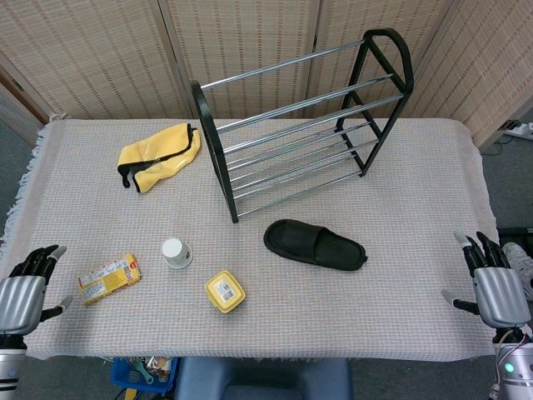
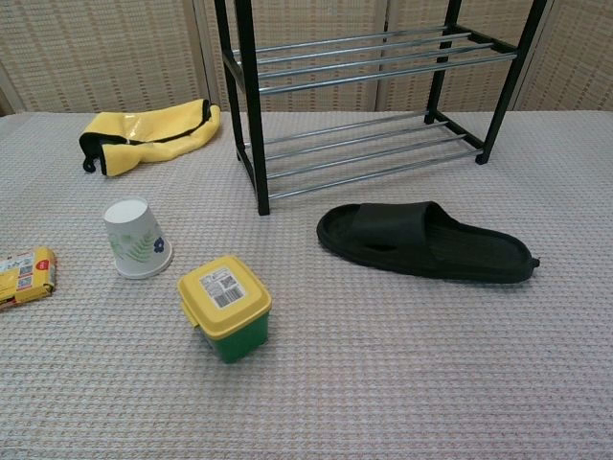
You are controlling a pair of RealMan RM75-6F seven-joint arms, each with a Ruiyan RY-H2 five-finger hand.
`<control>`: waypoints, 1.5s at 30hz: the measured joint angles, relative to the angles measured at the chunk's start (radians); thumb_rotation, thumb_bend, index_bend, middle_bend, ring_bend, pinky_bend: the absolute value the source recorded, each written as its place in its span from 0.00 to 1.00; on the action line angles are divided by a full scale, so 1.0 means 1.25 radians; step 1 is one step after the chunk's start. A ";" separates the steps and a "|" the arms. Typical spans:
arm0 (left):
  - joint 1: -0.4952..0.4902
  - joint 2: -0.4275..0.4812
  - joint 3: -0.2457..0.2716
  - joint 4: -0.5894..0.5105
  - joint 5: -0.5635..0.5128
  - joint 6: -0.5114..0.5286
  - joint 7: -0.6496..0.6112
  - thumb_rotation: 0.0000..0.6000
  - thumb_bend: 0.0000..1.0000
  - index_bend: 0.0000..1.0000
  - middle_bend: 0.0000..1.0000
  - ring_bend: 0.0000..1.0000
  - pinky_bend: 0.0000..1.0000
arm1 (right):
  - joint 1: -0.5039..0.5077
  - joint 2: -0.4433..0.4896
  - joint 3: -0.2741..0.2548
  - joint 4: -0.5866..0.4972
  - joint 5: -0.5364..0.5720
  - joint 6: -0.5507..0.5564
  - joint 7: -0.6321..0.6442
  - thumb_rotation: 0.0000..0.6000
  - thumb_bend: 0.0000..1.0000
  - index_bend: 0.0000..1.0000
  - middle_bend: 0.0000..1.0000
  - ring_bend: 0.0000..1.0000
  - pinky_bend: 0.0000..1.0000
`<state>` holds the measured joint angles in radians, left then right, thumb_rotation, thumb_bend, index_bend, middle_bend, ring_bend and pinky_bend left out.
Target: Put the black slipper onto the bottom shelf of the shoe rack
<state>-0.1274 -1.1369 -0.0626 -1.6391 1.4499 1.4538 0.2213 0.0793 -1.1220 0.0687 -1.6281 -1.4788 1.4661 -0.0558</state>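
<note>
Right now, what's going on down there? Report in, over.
Left hand and right hand open, holding nothing. Black slipper flat on the table, before the shoe rack. Path looks clear.

A crumpled yellow bag (image 1: 160, 155) with black trim lies at the far left of the cloth-covered worktop (image 1: 400, 283). Nearer the front, an upturned white paper cup (image 2: 137, 239) with a leaf print stands between a yellow snack packet (image 1: 108, 277) and a green tub with a yellow labelled lid (image 2: 224, 307).
</note>
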 measured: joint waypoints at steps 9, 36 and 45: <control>0.003 -0.006 -0.001 0.002 0.000 0.010 0.005 1.00 0.20 0.17 0.16 0.15 0.32 | -0.003 0.003 0.001 -0.005 0.006 0.002 0.000 1.00 0.11 0.00 0.12 0.00 0.09; 0.013 -0.013 0.014 0.028 -0.019 -0.007 -0.017 1.00 0.20 0.17 0.16 0.15 0.32 | 0.168 -0.070 0.058 -0.086 0.184 -0.262 -0.178 1.00 0.10 0.00 0.12 0.00 0.09; 0.019 -0.015 0.022 0.037 -0.024 -0.015 -0.028 1.00 0.20 0.17 0.16 0.15 0.32 | 0.283 -0.147 0.114 -0.091 0.372 -0.353 -0.269 1.00 0.10 0.00 0.12 0.00 0.09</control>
<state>-0.1037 -1.1559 -0.0348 -1.5929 1.4200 1.4353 0.1860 0.4329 -1.3059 0.2116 -1.7420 -1.0132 1.0247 -0.3916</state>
